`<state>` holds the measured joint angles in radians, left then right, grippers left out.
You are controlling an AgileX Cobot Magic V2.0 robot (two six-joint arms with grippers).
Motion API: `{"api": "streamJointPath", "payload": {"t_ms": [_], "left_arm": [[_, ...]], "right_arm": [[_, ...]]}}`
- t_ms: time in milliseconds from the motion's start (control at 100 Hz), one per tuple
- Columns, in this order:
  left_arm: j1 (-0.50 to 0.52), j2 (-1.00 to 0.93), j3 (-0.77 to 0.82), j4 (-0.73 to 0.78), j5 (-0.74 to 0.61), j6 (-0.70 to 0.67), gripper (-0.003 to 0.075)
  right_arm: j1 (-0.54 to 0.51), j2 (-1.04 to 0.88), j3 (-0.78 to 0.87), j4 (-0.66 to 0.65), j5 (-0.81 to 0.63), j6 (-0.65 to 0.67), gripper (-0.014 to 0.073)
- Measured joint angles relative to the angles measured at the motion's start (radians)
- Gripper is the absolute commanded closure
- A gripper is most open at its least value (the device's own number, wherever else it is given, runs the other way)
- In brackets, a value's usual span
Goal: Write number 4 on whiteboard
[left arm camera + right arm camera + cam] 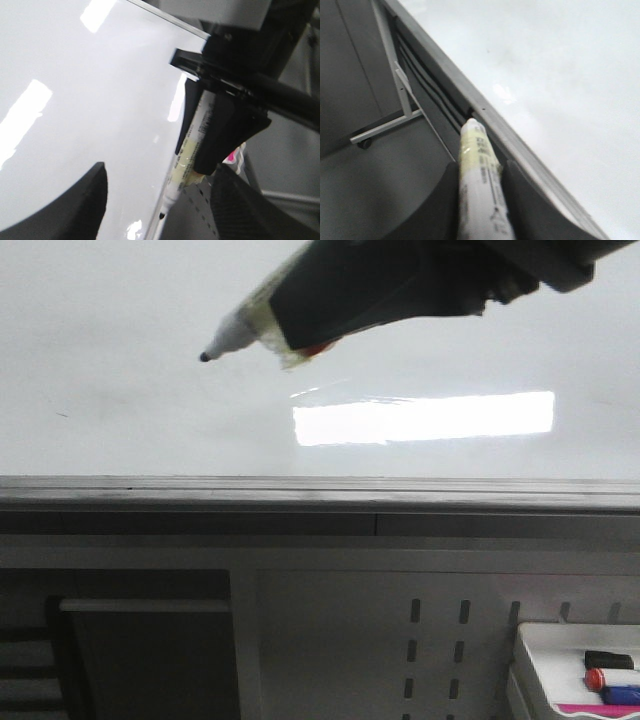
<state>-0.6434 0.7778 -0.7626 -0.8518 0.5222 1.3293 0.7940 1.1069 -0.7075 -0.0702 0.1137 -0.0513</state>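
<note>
The whiteboard (120,300) fills the upper front view, glossy white with a bright rectangular reflection (420,418) and a grey edge rail (300,490). No strokes of the number 4 show on it. My right gripper (300,330) reaches in from the upper right, shut on a white marker (235,337) whose black tip (205,357) points left in front of the board; I cannot tell whether it touches. The right wrist view shows the marker (480,165) clamped between the fingers. My left gripper (160,200) is open and empty, looking at the marker (192,145).
A small white tray (575,640) with several markers sits at the lower right below the board. Grey perforated panels (430,640) and a dark opening (150,660) lie under the rail. A tiny dark speck (62,415) marks the board at the left.
</note>
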Motion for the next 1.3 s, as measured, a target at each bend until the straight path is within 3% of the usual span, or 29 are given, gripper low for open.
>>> {"api": "streamJointPath", "payload": {"t_ms": [150,290,540,730,1300], "left_arm": [[0.0,-0.215,0.126,-0.011,-0.175,-0.2,0.0542],[0.0,-0.38,0.266,-0.017,-0.209,-0.292,0.0743],[0.0,-0.524,0.41,-0.115,-0.295,-0.314,0.0741],[0.0,-0.53,0.418,-0.141,-0.328,-0.316,0.0741],[0.0,-0.53,0.418,-0.159,-0.332,-0.316,0.0741]], "right_arm": [[-0.096,0.002,0.0,-0.057,-0.037,0.0,0.0655],[-0.187,0.031,0.0,-0.113,-0.114,0.0,0.0655],[-0.288,0.138,-0.075,-0.124,-0.134,0.0,0.0655],[-0.292,0.2,-0.146,-0.124,-0.114,0.0,0.0652],[-0.317,0.258,-0.159,-0.121,-0.069,0.0,0.0637]]}}
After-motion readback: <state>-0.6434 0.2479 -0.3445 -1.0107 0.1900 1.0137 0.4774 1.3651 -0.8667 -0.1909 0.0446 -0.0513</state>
